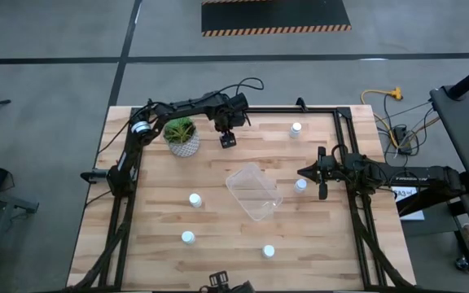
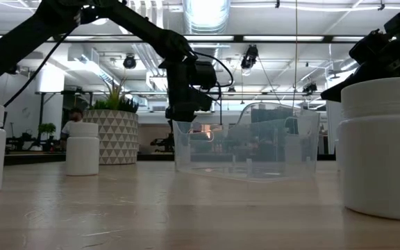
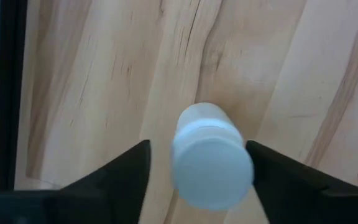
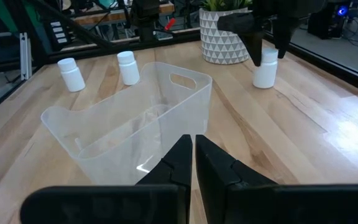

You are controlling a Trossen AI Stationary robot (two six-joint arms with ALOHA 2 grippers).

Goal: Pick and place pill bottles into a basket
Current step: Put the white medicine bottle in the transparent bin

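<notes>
Left wrist view: the left gripper [image 3: 197, 180] straddles a bottle [image 3: 211, 158] on the table [image 3: 104, 74], fingers apart, not touching it; no label is readable. The right gripper [image 4: 193, 163], closed and empty, sits beside the basket [image 1: 255, 191].

Open-plan lab or workshop: exposed ceiling ducts [image 2: 207, 14], strip lights, concrete floor [image 1: 47, 49], hazard-striped mat [image 1: 275, 18].

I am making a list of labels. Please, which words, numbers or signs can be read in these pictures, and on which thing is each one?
None can be read.
Pill bottles: plain white, no label shows.
Basket: clear, no print.
Plant pot: a triangle pattern only.
White paper beside the table: marks too small to read.
</notes>
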